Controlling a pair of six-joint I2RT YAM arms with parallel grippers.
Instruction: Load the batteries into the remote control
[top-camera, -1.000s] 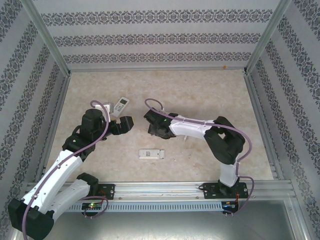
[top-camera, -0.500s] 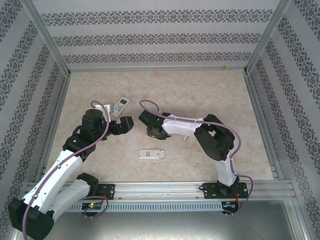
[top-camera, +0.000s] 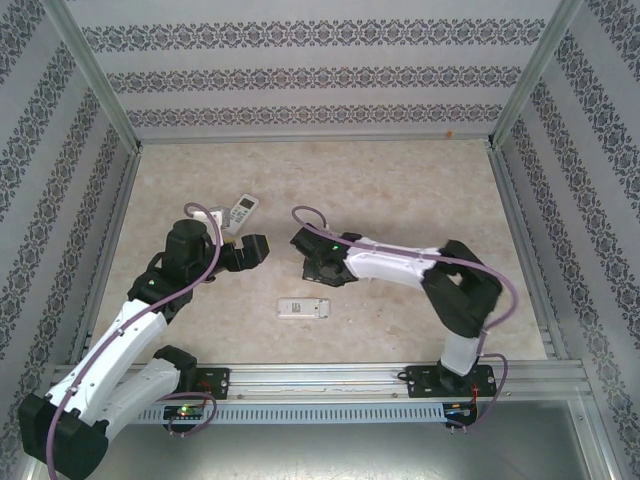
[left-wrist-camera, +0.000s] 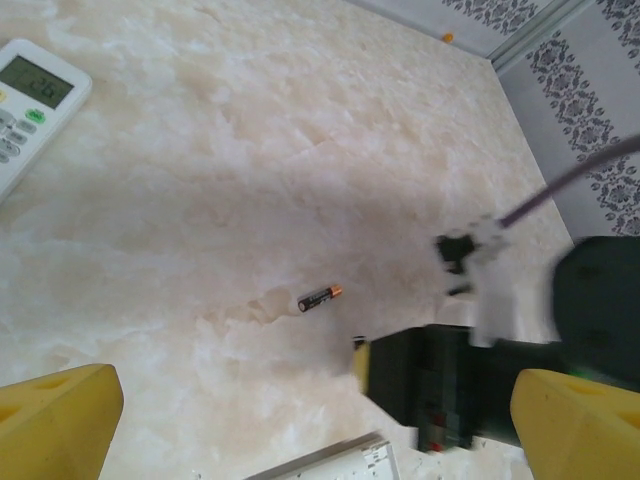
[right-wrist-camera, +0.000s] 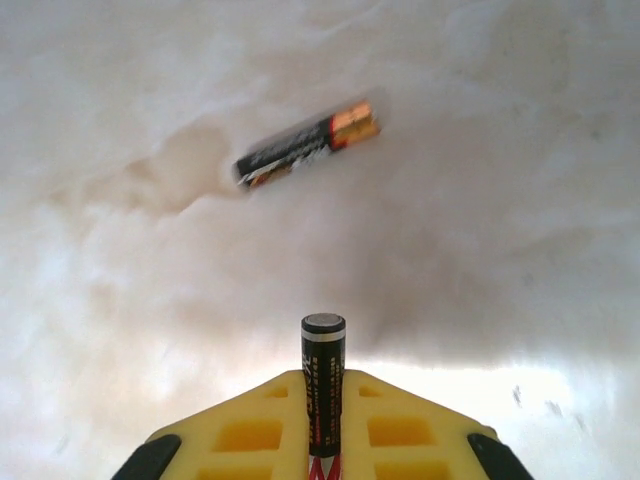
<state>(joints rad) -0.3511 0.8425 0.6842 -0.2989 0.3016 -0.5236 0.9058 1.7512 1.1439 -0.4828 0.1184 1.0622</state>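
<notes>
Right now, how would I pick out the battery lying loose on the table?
Look at the pale marbled table, in the bare stretch between the left gripper and the right gripper. The loose battery lies flat there, dark with a copper-coloured end. Its neighbour, the other battery, is pinched between the right gripper's yellow fingers instead.

The left arm (top-camera: 120, 330) was bent forward with the left gripper (top-camera: 256, 248) spread fully wide, while the right arm (top-camera: 390, 266) reached leftward, the right gripper (right-wrist-camera: 323, 420) clamped on a battery (right-wrist-camera: 323, 372).
</notes>
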